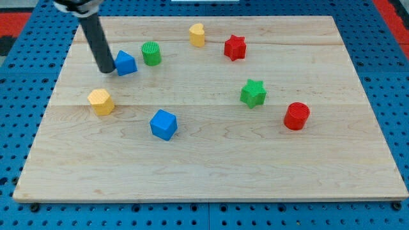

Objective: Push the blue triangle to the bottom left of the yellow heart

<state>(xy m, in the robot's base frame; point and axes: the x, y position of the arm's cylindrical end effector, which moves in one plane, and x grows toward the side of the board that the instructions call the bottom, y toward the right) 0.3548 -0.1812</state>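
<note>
The blue triangle [126, 63] lies near the board's upper left. The yellow heart [197, 34] sits near the view's top, right of centre-left. My tip [106, 70] is at the end of the dark rod, touching or almost touching the blue triangle's left side. A green cylinder [151, 53] stands just right of the blue triangle, between it and the yellow heart.
A yellow hexagon [101, 101] lies below my tip. A blue cube [163, 124] is at lower centre-left. A red star [235, 48] sits right of the heart. A green star [254, 93] and a red cylinder [296, 116] are on the right. The wooden board [211, 172] lies on a blue pegboard.
</note>
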